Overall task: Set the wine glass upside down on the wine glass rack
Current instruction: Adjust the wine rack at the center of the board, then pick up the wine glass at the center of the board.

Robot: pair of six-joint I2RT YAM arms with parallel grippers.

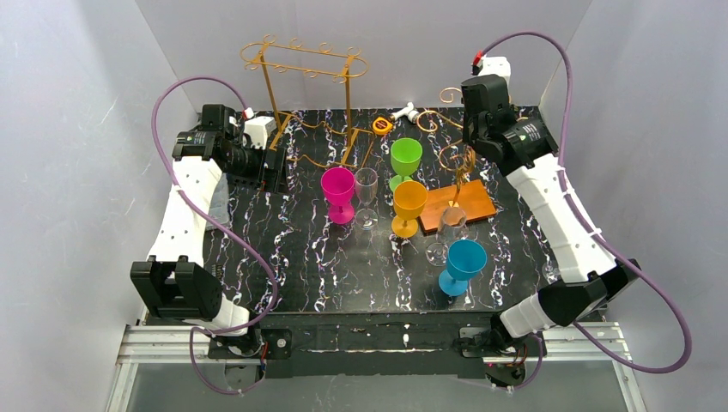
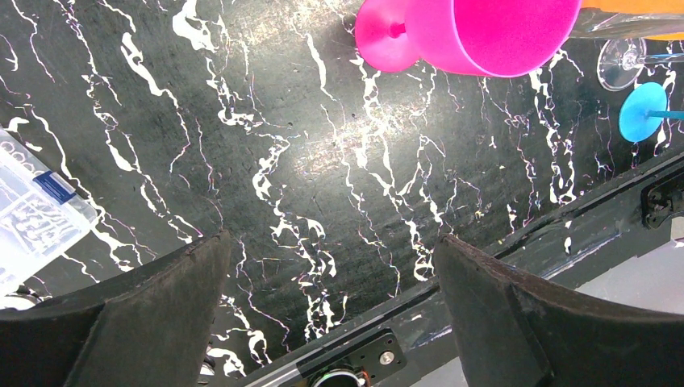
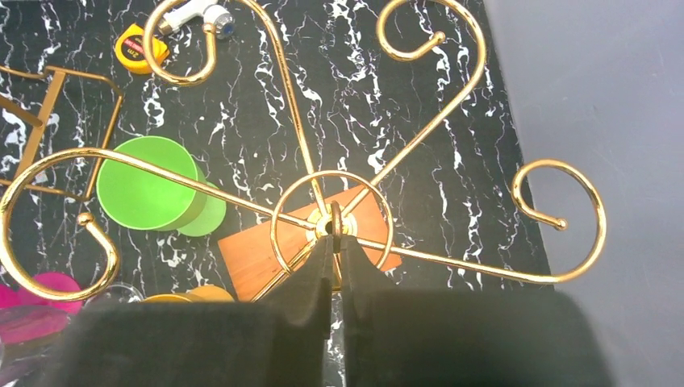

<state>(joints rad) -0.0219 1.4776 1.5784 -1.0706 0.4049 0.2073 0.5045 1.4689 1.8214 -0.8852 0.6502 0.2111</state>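
Observation:
Several wine glasses stand upright on the black marbled table: pink (image 1: 338,190), clear (image 1: 367,193), green (image 1: 405,159), orange (image 1: 409,204), a second clear one (image 1: 451,227) and blue (image 1: 464,264). The gold wine glass rack (image 3: 452,262) with curled arms rises from a wooden base (image 1: 468,204). My right gripper (image 3: 335,242) is directly above it, shut on the small upright piece at the rack's centre hub. No glass hangs on the rack. My left gripper (image 2: 335,266) hovers open and empty over bare table at the back left, the pink glass (image 2: 484,32) beyond its fingers.
A taller gold wire stand (image 1: 305,64) rises at the back centre. A yellow tape measure (image 1: 383,126) and a white fitting (image 1: 405,112) lie at the back. A clear plastic box (image 2: 32,210) sits by the left arm. Grey walls close in on both sides.

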